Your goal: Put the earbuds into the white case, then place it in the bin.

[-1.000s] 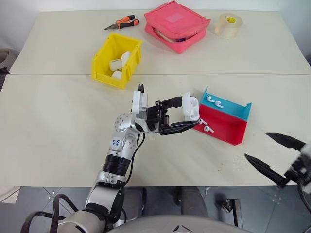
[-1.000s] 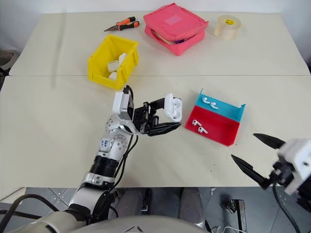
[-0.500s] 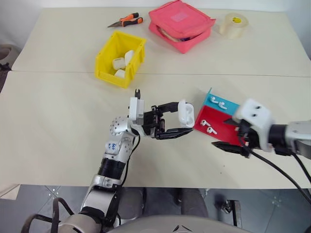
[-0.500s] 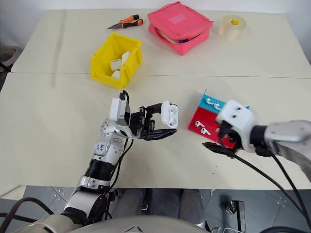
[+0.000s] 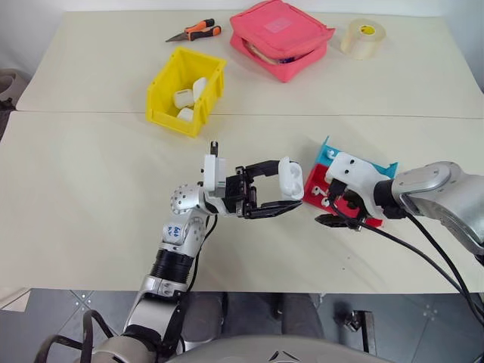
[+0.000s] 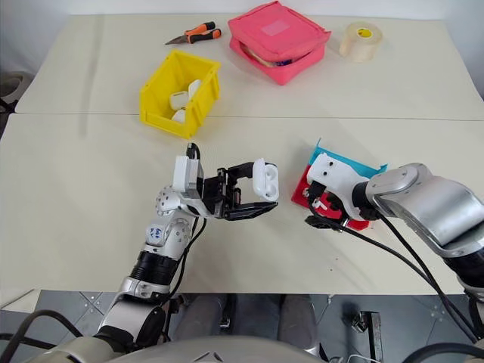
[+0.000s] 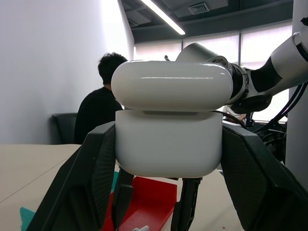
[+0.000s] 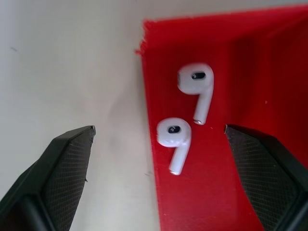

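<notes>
The white case (image 7: 168, 139), lid flipped up, is clamped between the fingers of my left gripper (image 5: 290, 184), which holds it above the table just left of the tray. Two earbuds (image 8: 195, 86) (image 8: 174, 137) lie in the red half of the red and blue tray (image 5: 367, 221), near its left edge. My right gripper (image 8: 159, 128) hangs open right over them, pointing down, one finger (image 8: 62, 168) outside the tray's edge and the other over the red floor. The yellow bin (image 5: 162, 94) stands at the back left with white cases (image 5: 185, 98) inside.
A pink zip pouch (image 5: 280, 34), a tape roll (image 5: 361, 38) and orange-handled pliers (image 5: 193, 32) lie along the far edge of the table. A person (image 7: 98, 113) sits in the background of the left wrist view.
My right arm has swung in from the table's front right edge to the tray and tipped its open gripper down over the earbuds. The left gripper keeps the case where it was.
</notes>
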`<state>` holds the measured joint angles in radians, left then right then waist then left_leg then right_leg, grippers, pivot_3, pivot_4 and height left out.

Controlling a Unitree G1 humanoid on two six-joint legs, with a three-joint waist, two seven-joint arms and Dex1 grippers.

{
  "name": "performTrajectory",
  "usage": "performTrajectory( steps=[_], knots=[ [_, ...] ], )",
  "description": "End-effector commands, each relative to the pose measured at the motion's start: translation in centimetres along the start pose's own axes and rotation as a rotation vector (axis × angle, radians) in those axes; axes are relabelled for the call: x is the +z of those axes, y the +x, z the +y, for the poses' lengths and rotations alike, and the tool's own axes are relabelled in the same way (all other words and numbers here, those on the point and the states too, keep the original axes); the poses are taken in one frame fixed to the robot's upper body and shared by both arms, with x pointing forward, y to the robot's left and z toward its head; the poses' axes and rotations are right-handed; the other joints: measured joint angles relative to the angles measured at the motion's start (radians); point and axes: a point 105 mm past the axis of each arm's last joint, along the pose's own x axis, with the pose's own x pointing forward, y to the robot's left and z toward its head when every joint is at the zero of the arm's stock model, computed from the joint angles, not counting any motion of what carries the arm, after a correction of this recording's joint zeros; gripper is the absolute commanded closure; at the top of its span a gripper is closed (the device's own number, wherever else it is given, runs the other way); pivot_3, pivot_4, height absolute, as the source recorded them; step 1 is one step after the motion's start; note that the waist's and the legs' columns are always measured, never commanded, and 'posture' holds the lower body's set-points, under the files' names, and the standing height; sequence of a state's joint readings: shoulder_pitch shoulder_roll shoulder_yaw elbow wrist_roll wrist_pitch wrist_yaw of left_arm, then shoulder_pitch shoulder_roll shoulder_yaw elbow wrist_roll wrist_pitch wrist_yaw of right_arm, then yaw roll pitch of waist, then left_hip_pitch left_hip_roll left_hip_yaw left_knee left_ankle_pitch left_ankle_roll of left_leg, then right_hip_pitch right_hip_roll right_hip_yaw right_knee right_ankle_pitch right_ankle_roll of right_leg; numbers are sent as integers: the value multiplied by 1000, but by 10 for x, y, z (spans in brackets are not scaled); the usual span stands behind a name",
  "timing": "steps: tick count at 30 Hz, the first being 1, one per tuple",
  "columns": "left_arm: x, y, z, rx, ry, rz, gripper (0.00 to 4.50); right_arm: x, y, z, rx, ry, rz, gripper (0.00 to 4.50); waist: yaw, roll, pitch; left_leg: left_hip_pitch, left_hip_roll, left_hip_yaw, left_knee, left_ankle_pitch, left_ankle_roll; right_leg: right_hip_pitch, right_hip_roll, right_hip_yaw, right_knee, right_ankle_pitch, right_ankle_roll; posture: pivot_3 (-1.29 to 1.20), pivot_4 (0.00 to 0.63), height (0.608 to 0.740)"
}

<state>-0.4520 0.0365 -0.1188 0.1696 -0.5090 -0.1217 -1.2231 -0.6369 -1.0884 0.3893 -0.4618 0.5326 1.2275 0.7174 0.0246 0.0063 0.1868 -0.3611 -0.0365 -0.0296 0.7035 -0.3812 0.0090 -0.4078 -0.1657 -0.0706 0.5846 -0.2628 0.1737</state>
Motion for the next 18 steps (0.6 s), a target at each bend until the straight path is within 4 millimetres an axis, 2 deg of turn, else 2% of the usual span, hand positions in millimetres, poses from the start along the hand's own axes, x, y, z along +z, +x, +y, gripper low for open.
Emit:
performTrajectory(
  steps=[1,4,8,18],
  knots=[
    [7,4,-2,-3,38,-24,1690,1,-1,-5,-18,-17,17,184,0,0,0,-1,0,0,0,0,0,-1,0,0,0,0,0,0,150,740],
    [7,4,-2,2,41,-27,1690,0,1,-6,-14,-22,30,968,0,0,0,-1,0,0,1,0,-1,-1,0,0,1,0,0,0,150,740],
    [7,4,-1,6,42,-29,1690,-3,4,-6,-11,-43,47,2344,0,0,0,-2,0,0,2,0,-1,-1,0,0,1,0,0,0,150,740],
    [7,4,0,11,43,-30,1690,-2,7,-3,-6,-61,53,2344,-1,0,0,-3,0,0,5,0,-1,-1,0,0,2,0,0,0,150,740]
  ],
)
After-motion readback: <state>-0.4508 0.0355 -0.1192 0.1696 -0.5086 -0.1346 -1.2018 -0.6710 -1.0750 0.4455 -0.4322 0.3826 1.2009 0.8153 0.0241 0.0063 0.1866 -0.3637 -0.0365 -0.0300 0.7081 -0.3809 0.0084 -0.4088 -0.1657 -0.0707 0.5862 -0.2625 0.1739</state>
